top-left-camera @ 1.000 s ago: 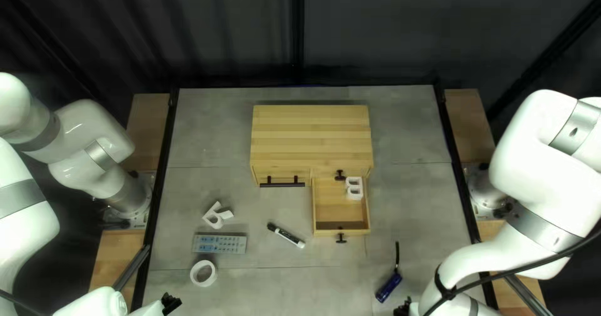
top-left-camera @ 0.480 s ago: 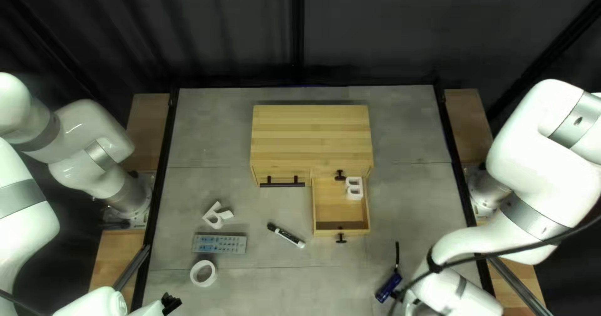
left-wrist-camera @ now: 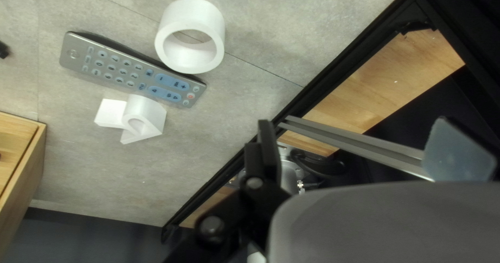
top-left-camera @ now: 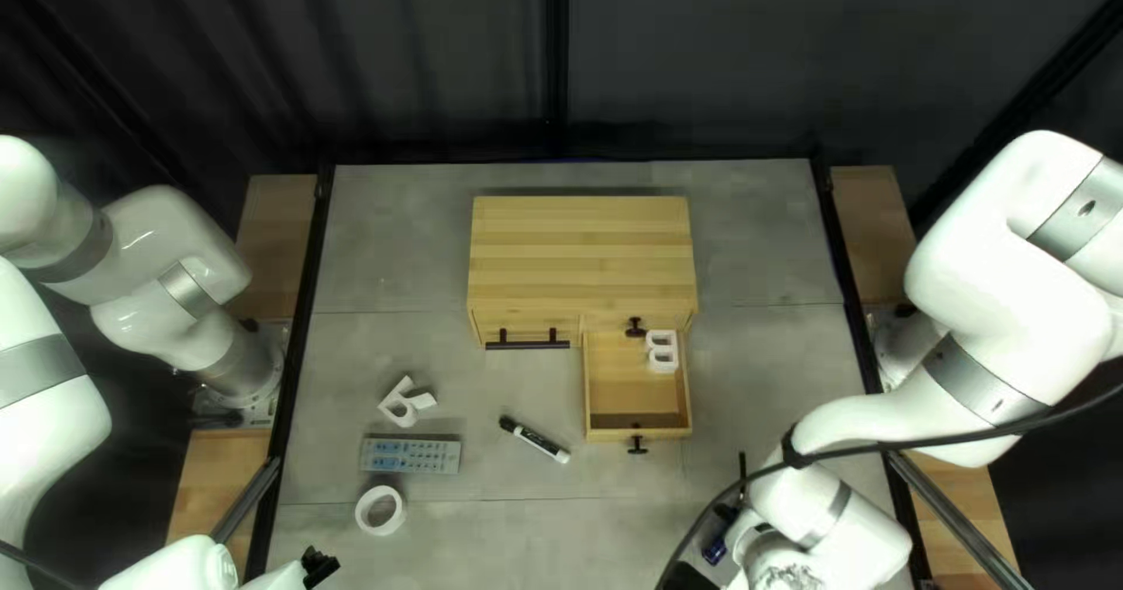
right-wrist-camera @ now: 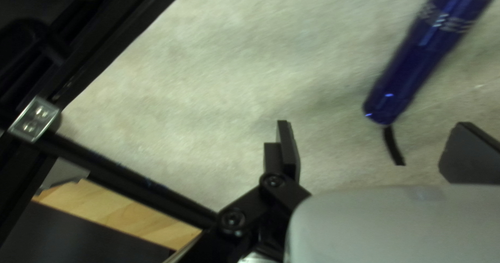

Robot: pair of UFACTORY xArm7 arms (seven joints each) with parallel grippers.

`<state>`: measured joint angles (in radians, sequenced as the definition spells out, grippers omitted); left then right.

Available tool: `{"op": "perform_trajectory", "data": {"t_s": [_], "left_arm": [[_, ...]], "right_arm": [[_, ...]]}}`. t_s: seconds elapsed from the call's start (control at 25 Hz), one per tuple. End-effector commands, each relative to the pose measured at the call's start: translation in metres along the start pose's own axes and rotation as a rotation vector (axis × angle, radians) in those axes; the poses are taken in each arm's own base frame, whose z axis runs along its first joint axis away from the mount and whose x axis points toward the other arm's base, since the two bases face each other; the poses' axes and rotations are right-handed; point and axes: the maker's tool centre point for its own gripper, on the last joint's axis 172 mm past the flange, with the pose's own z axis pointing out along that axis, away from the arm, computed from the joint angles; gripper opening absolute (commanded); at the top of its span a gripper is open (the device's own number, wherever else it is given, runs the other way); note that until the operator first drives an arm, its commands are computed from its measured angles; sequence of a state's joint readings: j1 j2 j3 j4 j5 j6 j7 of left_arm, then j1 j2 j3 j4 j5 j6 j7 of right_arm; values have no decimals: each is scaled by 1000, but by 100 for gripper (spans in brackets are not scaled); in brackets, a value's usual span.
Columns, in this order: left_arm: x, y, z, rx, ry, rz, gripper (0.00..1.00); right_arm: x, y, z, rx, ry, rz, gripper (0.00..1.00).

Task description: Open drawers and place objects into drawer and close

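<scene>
R gripper (right-wrist-camera: 372,132), fingers apart, should centre over shiny blue cylindrical torch (right-wrist-camera: 419,59), near right; square across, thin black strap (right-wrist-camera: 394,147) clear, then lower. L gripper (left-wrist-camera: 354,130) fingers apart too.

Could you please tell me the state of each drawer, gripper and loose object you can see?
Knobbed drawer with the white B, open
Knobbed drawer above it, shut
Bar-handled drawer, shut
Left gripper, open
Right gripper, open
Remote, buttons up
Marker, lying down
White ring, on its flat side
Flashlight, lying down; lit or not, unclear
</scene>
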<state>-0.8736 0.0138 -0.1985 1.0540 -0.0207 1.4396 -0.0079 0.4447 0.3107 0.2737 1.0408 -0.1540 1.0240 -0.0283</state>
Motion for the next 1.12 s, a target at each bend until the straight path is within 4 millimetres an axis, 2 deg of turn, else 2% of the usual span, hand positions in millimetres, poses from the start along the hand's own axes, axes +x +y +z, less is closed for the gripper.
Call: {"op": "perform_trajectory", "data": {"t_s": [0.04,0.28,0.36,0.44,0.64,0.8,1.12], "left_arm": [[0,0,0,0,0,0,100],[0,0,0,0,0,0,100],[0,0,0,0,0,0,100],[0,0,0,0,0,0,100],[0,0,0,0,0,0,100],[0,0,0,0,0,0,100],[0,0,0,0,0,0,100]], "right_arm": [[-2,-1,-1,-8,14,4,100],[-7,-22,-22,-27,-22,-123,100],[-5,-33,-31,-57,-28,-194,100],[0,-56,-37,-96,-50,-295,100],[8,-90,-33,-130,-87,-447,100],[6,-110,-28,-120,-102,-505,100],[-4,-135,-16,-97,-110,-513,100]]}}
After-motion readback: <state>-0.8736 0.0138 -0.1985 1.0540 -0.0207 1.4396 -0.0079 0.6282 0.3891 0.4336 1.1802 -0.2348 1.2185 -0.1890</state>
